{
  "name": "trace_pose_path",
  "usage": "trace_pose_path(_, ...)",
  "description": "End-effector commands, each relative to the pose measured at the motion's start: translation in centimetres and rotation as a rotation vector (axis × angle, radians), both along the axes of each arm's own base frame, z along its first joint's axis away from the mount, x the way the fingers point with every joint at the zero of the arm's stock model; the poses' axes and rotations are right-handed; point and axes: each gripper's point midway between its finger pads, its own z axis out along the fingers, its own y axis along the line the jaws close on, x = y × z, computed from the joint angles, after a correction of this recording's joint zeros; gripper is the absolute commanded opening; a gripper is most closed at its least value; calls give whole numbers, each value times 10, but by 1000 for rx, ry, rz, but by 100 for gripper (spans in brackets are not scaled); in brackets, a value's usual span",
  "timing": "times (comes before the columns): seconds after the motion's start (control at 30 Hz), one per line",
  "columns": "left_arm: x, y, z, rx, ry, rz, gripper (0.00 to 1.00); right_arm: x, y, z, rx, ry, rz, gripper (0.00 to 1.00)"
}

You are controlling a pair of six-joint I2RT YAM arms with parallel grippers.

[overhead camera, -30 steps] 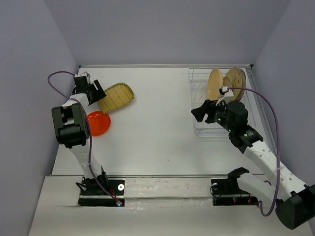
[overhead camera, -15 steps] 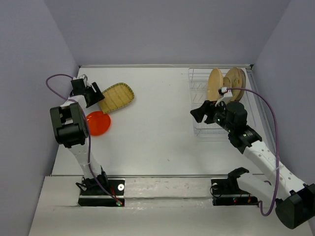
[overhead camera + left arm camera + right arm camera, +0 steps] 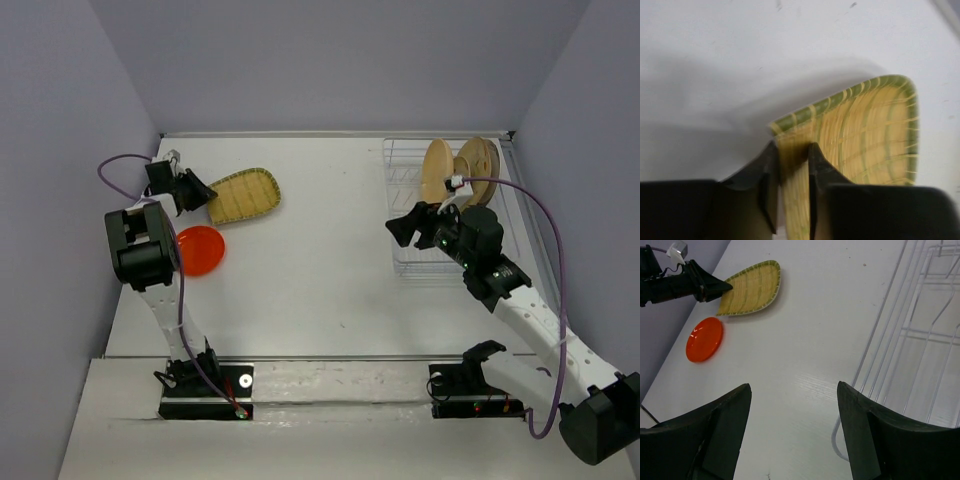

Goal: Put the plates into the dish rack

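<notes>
The left claw [image 3: 792, 147] is clenched on the left end of the yellow-green woven-look plate [image 3: 243, 195]. In the left wrist view its two dark fingers [image 3: 767, 185] press against the rim from either side, with the green-striped edge between them. The plate lies at the far left of the white tabletop [image 3: 320, 260], with its broad end pointing toward the middle. From above it looks close to flat, though whether the gripped end is raised off the surface cannot be told.

Just nearer than the woven plate, a small orange-red plate [image 3: 200, 250] lies flat on the tabletop beside the left arm. The two plates are close together but not touching.

The white wire dish rack [image 3: 410, 175] stands at the far right of the tabletop, against the right wall. At least three plates stand on edge in its far end, a round orange-tan plate [image 3: 436, 170] and more tan plates [image 3: 480, 160] just to its right. The nearer part of the rack shows only bare wire.

The right claw [image 3: 408, 222] is released, with its fingers spread wide and nothing between them. It hovers at the rack's left edge, near the middle of that side. Its wrist camera looks past the fingers across the tabletop toward the woven plate and the orange-red plate.
</notes>
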Motion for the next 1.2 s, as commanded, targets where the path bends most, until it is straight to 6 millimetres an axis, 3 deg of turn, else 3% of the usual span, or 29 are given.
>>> trace_pose_path(0.0, 5, -7, 2, -39, -31, -10, 11, 3, 7, 14, 36, -56, 23, 74)
trace_pose_path(0.03, 5, -6, 3, -40, -34, -5, 6, 3, 7, 13, 38, -53, 20, 74)
trace_pose_path(0.17, 7, -9, 11, -57, -68, 4, 6, 3, 6, 15, 54, -56, 14, 74)
trace_pose_path(0.23, 9, -13, 26, -85, -112, 1, 6, 1, 10, 15, 61, -54, 36, 74)
trace_pose_path(0.53, 5, -44, 107, -253, -317, -31, 6, -11, 26, 31, 158, -59, 127, 75)
trace_pose_path(0.57, 3, -52, 125, -276, -355, -43, 6, -13, 30, 34, 171, -53, 151, 77)
trace_pose_path(0.67, -5, -70, 152, -324, -407, -80, 6, -15, 38, 31, 182, -21, 198, 83)
trace_pose_path(0.7, -9, -81, 174, -351, -452, -97, 6, -14, 39, 32, 192, -8, 200, 85)
trace_pose_path(0.83, -33, -110, 215, -392, -533, -158, 6, -13, 42, 30, 216, 26, 196, 91)
trace_pose_path(0.87, -42, -116, 235, -389, -582, -178, 6, -13, 42, 31, 223, 30, 197, 92)
trace_pose_path(0.93, -57, -129, 241, -414, -588, -195, 6, -14, 43, 37, 233, 22, 202, 92)
trace_pose_path(0.97, -66, -133, 255, -418, -621, -208, 6, -14, 44, 39, 243, 24, 207, 92)
trace_pose_path(1.03, -81, -140, 258, -441, -641, -219, 6, -13, 46, 45, 259, 9, 216, 93)
trace_pose_path(1.07, -91, -147, 274, -467, -678, -239, 6, -12, 48, 44, 267, 22, 220, 93)
trace_pose_path(1.17, -112, -168, 277, -513, -674, -288, 6, -11, 54, 47, 291, 14, 251, 93)
